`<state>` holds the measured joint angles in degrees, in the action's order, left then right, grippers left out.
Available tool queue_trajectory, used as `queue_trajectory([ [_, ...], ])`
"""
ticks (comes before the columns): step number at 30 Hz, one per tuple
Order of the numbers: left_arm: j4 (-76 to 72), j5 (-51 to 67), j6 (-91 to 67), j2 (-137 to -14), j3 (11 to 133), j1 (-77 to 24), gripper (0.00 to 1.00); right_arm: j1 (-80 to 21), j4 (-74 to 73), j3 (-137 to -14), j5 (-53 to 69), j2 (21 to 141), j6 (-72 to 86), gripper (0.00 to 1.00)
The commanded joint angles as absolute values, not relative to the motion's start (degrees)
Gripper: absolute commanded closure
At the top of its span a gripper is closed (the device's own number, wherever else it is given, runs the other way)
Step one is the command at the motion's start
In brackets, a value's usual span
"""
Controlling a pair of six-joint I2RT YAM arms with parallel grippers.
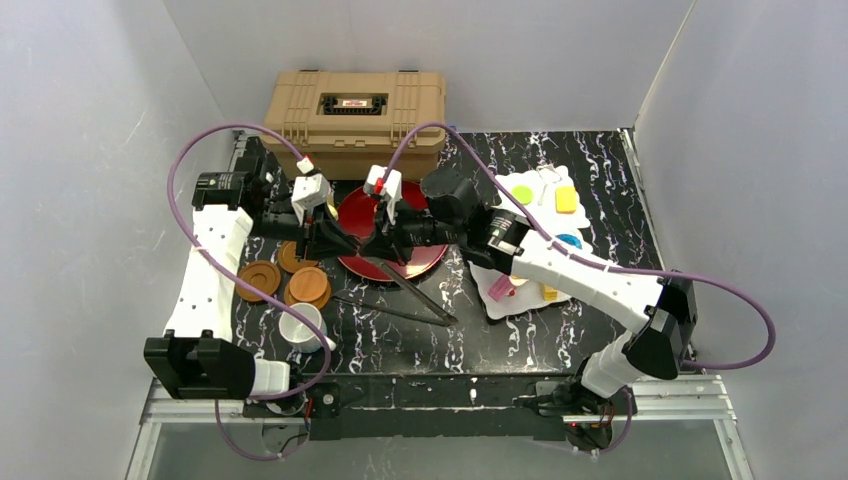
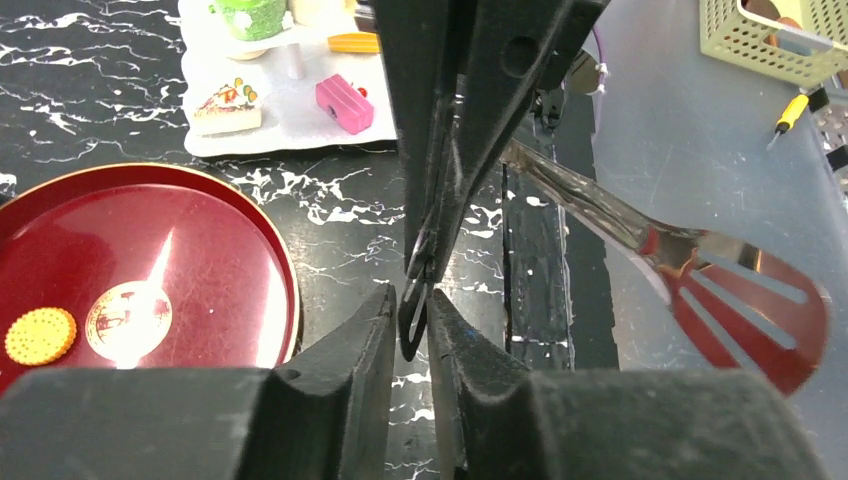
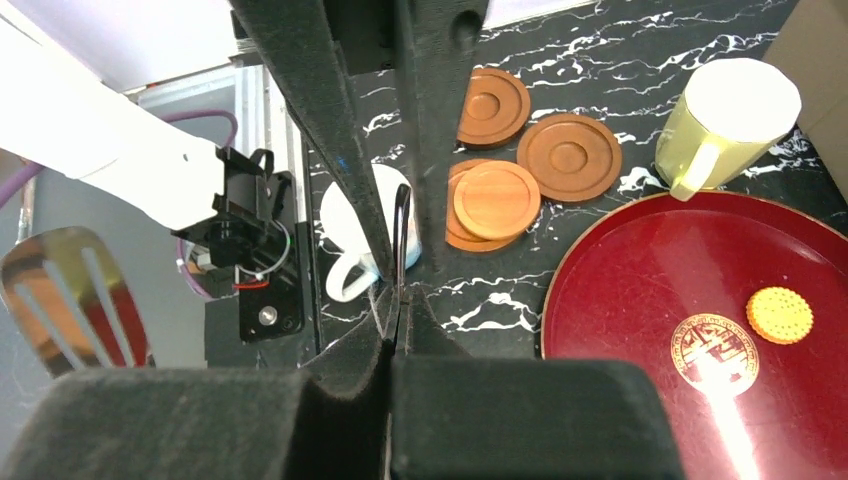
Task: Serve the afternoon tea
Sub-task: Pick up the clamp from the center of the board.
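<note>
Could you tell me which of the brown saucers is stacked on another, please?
The saucer nearest the white mug: it lies atop another, while the other two sit singly on the table.

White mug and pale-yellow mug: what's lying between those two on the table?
Round brown saucers lie between the white mug and the pale-yellow mug: two single ones and a stack of two. The right wrist view shows this.

you've got bright, even overhead light, soft shadows, hot glare on the red tray [image 3: 640, 280], your close-up fingers [image 2: 330, 400] soft and blurry
</note>
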<state>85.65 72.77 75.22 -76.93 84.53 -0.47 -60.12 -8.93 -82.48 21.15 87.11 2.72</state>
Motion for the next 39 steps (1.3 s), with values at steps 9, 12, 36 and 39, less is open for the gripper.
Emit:
queue_trajectory([
  [9,96.28,74.30,74.64,-78.25,88.65,-1.90,1.00,-60.91,-10.60,-88.60,25.18,88.78,2.46,0.97],
  [12,96.33,74.05,73.72,-78.51,89.33,-1.92,1.00,-60.83,-10.31,-86.46,23.86,87.09,2.89,0.74],
  [36,64.91,94.56,32.60,-80.36,98.74,4.82,1.00,-56.58,-0.53,-59.95,-3.01,50.83,12.75,0.02],
  [39,60.99,96.21,24.38,-82.70,106.83,5.14,1.00,-56.59,-0.59,-62.29,-3.70,48.70,13.01,0.02],
])
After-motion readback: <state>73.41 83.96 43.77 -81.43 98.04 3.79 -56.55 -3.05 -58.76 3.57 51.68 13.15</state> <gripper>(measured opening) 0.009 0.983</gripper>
